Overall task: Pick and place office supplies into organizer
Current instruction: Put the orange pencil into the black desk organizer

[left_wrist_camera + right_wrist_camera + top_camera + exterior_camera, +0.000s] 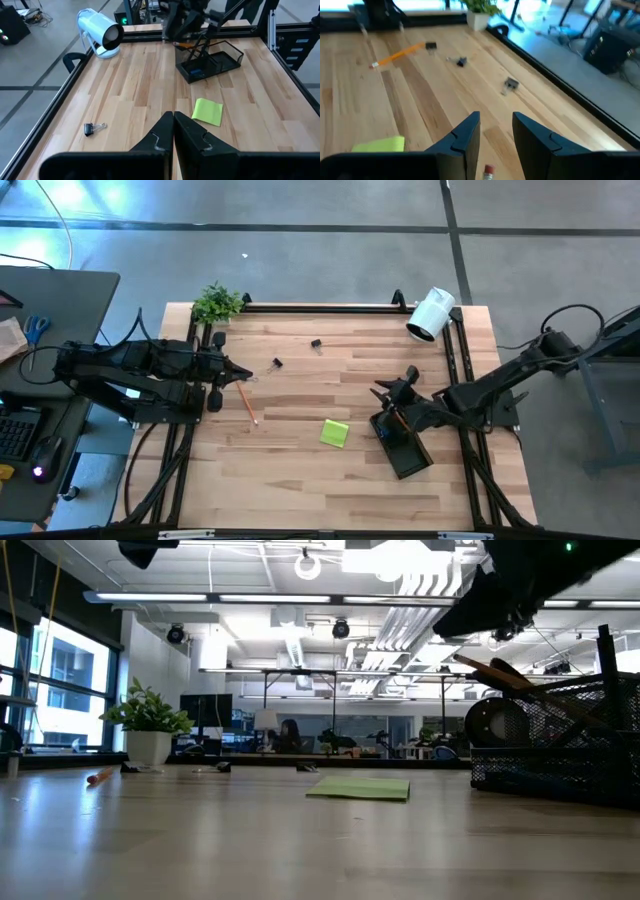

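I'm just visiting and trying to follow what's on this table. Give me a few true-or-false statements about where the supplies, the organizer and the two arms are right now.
1. The orange pencil lies on the table near the left gripper. True.
2. The lime-green sticky-note pad is inside the organizer. False: it lies flat on the wood beside the organizer.
3. The right gripper has its fingers apart and holds nothing. True.
4. The left gripper's fingers are spread wide. False: they are closed together.
5. All the black clips are already put away. False: some still lie on the table.
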